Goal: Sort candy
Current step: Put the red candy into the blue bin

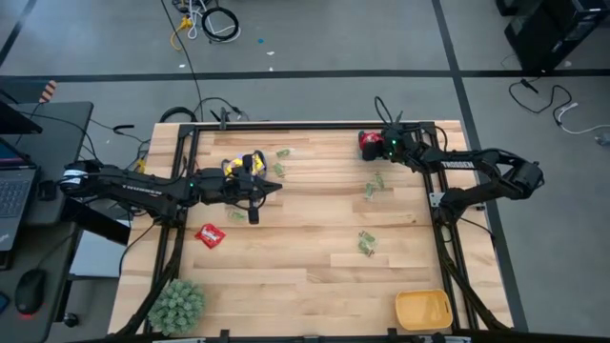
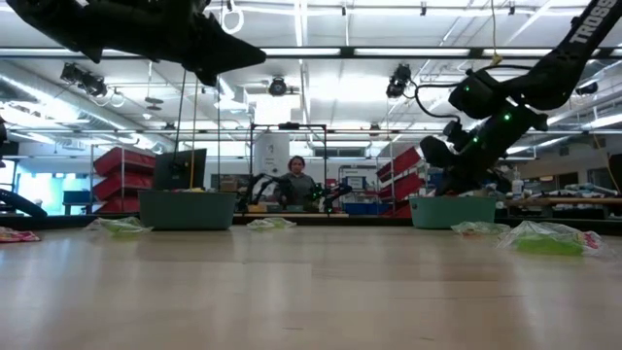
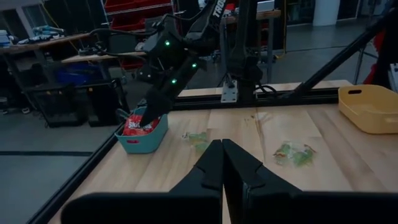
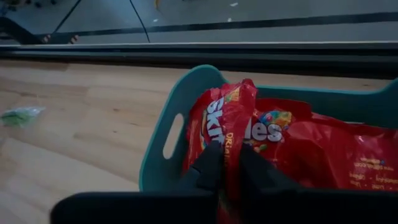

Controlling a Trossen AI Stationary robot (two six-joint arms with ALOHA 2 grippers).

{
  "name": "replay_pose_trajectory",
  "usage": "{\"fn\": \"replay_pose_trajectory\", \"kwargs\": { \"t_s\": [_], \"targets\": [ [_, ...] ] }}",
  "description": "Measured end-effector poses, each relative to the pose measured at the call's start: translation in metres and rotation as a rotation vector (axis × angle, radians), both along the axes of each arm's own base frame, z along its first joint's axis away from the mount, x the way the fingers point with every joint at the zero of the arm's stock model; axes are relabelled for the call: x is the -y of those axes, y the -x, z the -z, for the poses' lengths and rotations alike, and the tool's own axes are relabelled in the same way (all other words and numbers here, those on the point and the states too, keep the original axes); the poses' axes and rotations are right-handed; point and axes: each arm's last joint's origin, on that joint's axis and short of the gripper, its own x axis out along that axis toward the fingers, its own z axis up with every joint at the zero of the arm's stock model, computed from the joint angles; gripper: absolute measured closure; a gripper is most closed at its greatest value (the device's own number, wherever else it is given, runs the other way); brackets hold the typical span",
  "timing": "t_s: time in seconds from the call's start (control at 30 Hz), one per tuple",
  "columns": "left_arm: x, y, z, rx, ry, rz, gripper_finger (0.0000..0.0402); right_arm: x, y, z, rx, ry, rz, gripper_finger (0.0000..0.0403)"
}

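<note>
My right gripper (image 4: 227,160) reaches slanting down into a teal bin (image 4: 163,163) at the table's far right (image 1: 370,145) and is shut on a shiny red candy packet (image 4: 273,134). More red packets (image 4: 348,155) lie in that bin. One red packet (image 1: 210,235) lies flat on the table at the left. Pale green candies (image 1: 374,186) (image 1: 367,243) (image 1: 280,162) lie scattered on the wood. A second teal bin with yellow candy (image 1: 240,166) stands at the far left. My left gripper (image 3: 222,163) hangs shut and empty, level above the table's middle (image 1: 272,188). My right gripper pinches a raised fold of the red packet (image 4: 231,121) between its two fingers. The fingers come slanting down from the table's right side. The fold stands up above the fingertips, and the rest of the packet lies in the bin on the other red packets.
A yellow-orange bin (image 1: 422,310) stands at the near right corner and a fuzzy green plant (image 1: 177,303) at the near left corner. Black frame rails (image 1: 315,124) run along the table's edges. Bare wood lies in the near middle. A person sits in the room beyond (image 2: 296,183).
</note>
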Motion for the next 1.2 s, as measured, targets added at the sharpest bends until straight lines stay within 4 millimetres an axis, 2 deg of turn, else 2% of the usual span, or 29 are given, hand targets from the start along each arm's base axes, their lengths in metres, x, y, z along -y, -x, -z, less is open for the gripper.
{"fn": "replay_pose_trajectory", "kwargs": {
  "t_s": [0.17,0.33,0.5,0.67,0.9,1.1,1.2],
  "targets": [
    [0.000,0.000,0.001,-0.005,0.001,-0.013,0.0399,0.001,-0.001,-0.002,-0.014,-0.006,-0.011,0.0313],
    [0.000,0.000,0.003,-0.031,0.024,-0.015,0.0399,0.007,-0.007,-0.014,-0.032,0.009,-0.029,0.0252],
    [0.000,0.001,0.009,-0.090,0.048,-0.019,0.0399,0.013,-0.012,-0.029,-0.138,-0.012,-0.035,0.0236],
    [0.000,0.002,0.014,-0.130,0.071,-0.023,0.0399,0.014,-0.012,-0.040,-0.267,-0.049,-0.046,0.0266],
    [0.000,0.002,0.014,-0.140,0.074,-0.014,0.0400,0.013,-0.012,-0.034,-0.348,-0.041,-0.073,0.0391],
    [0.000,0.003,0.020,-0.220,0.100,-0.022,0.0400,0.019,-0.017,-0.016,-0.387,-0.076,-0.072,0.0393],
    [0.000,0.004,0.019,-0.318,0.116,-0.030,0.0400,0.019,-0.018,-0.014,-0.411,-0.060,-0.069,0.0401]
  ]
}}
